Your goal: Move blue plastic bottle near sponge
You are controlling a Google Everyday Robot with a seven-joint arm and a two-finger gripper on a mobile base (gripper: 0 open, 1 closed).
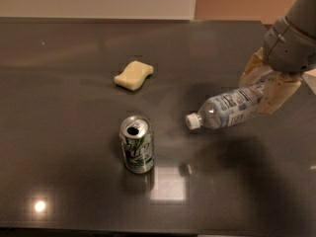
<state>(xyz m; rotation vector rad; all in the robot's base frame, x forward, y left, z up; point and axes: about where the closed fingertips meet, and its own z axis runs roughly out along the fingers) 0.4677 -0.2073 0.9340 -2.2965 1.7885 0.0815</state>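
The blue plastic bottle (228, 108) is clear and bluish with a white cap and a white label. It lies nearly level in the air above the table, cap pointing left. My gripper (264, 89) comes in from the right and is shut on the bottle's base end, with a tan finger on each side. The sponge (133, 75) is pale yellow and wavy-edged. It lies flat on the table to the upper left of the bottle, well apart from its cap.
A silver-green soda can (137, 144) stands upright, opened, below the sponge and left of the bottle's cap. The dark glossy table (59, 132) fills the view. Its far edge meets a pale wall, and its right edge lies by my arm.
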